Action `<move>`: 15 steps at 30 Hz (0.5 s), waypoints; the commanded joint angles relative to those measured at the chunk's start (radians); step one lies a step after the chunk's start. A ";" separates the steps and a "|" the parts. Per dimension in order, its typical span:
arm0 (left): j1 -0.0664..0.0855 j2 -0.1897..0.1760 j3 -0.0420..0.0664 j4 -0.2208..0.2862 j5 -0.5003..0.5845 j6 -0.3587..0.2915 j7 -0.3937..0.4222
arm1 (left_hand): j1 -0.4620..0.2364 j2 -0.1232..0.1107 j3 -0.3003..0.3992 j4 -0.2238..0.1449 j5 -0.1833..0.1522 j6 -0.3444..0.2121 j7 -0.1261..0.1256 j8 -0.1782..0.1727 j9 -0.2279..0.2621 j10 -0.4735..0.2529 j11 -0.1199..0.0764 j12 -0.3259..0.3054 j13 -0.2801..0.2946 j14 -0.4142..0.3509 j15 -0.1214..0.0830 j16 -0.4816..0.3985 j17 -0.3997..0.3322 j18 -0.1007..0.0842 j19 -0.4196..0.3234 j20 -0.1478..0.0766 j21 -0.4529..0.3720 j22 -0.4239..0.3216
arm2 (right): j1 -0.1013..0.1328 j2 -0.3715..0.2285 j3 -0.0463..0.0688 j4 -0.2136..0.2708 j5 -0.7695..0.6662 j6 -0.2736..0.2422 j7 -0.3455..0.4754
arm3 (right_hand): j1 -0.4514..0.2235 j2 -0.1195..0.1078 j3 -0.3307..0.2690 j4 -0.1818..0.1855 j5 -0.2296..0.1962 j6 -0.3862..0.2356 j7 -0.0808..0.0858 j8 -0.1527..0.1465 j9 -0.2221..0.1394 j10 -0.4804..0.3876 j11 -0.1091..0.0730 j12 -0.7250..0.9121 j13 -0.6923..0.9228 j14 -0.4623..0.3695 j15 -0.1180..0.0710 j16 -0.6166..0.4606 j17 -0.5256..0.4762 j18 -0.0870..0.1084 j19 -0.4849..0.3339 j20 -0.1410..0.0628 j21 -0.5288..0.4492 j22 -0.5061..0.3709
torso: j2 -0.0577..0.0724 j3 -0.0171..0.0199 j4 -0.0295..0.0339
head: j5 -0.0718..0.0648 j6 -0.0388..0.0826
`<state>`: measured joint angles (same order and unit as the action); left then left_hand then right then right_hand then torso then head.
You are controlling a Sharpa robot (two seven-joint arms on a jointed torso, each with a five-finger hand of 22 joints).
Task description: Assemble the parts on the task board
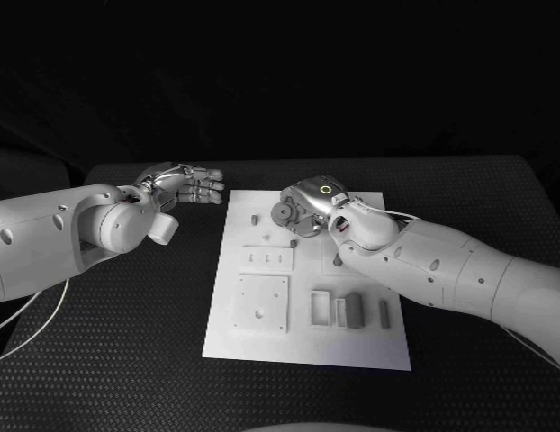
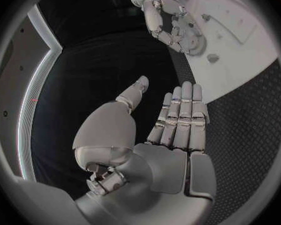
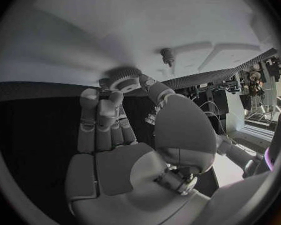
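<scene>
The right hand's fingers (image 1: 296, 214) curl around a round toothed wheel (image 1: 284, 213) at the far end of the white board (image 1: 358, 346), seen from the head camera; the right hand (image 1: 309, 208) holds it just above the plate's top edge. The left hand (image 1: 183, 184) hovers over the black table (image 1: 124, 360) just beside the board's far left corner, its fingers straight, together and holding nothing. On the board lie flat plates and blocks: a square plate (image 1: 262, 302) near the left side, and two open boxes and two dark blocks (image 1: 338, 309) beside it.

From the left wrist, the left hand (image 2: 172, 130) shows an open palm, fingers (image 2: 185, 110) stretched side by side, thumb apart. Beyond it the right hand (image 2: 172, 27) grips the wheel (image 2: 194, 44) over the board (image 2: 253, 60), near a small peg (image 2: 212, 58).

From the right wrist, the fingertips (image 3: 106, 100) and thumb close on the wheel (image 3: 124, 77), held close to the board (image 3: 84, 40). A short peg (image 3: 168, 55) stands on the board nearby.
</scene>
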<state>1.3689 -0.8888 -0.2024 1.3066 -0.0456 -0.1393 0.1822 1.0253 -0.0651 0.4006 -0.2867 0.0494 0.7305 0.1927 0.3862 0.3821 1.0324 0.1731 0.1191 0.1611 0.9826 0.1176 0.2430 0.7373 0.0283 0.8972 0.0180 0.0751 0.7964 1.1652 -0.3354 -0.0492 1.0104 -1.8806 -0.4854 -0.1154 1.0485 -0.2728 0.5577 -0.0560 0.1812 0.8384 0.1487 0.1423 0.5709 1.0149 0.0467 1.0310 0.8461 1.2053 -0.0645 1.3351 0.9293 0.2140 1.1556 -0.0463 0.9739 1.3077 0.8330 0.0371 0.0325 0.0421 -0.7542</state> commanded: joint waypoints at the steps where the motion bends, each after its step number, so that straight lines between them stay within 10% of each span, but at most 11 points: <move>1: 0.001 0.001 0.001 0.002 -0.003 0.008 0.006 | -0.010 0.002 0.002 0.002 0.004 -0.009 0.024 0.005 0.002 -0.005 0.000 -0.007 0.001 0.005 0.001 -0.004 0.001 -0.011 -0.004 0.000 -0.005 -0.001 | 0.000 -0.004 0.000 0.001 0.011 0.031 0.002 | -0.015 0.000 -0.001 0.015 0.002 0.002 0.014 0.007 -0.002 -0.002 0.002 0.012 0.006 0.000 0.003 0.002 0.002 0.048 -0.003 0.002 -0.004 0.018 | 0.000 0.0007 0.0002 | -0.001 0.000; 15: 0.001 0.000 0.001 0.001 -0.003 0.005 0.006 | -0.022 0.008 0.002 0.006 0.004 -0.010 0.024 0.005 0.001 -0.006 0.000 -0.008 0.002 0.005 0.001 -0.006 0.002 -0.011 -0.004 0.000 -0.005 -0.001 | 0.003 -0.012 0.000 -0.001 0.028 0.067 0.006 | -0.081 0.010 -0.006 0.087 0.002 0.032 0.005 0.027 -0.006 -0.015 -0.007 0.043 0.035 -0.004 -0.005 0.006 0.007 0.048 -0.008 -0.004 0.000 0.020 | 0.000 0.0012 -0.0005 | -0.001 -0.001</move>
<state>1.3689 -0.8901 -0.2023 1.3066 -0.0456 -0.1397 0.1821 1.0122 -0.0576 0.4005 -0.2867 0.0494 0.7305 0.1927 0.3862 0.3821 1.0323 0.1731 0.1155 0.1618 0.9826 0.1176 0.2430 0.7383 0.0282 0.8972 0.0180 0.0751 0.7965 1.1691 -0.3456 -0.0485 1.0101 -1.8602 -0.4550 -0.1153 0.9751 -0.2615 0.5506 0.0275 0.1812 0.8543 0.1419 0.1637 0.5660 1.0059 0.0376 1.0716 0.8799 1.2055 -0.0644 1.3352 0.9347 0.2140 1.1502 -0.0479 0.9739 1.3077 0.8330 0.0383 0.0321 0.0412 -0.7549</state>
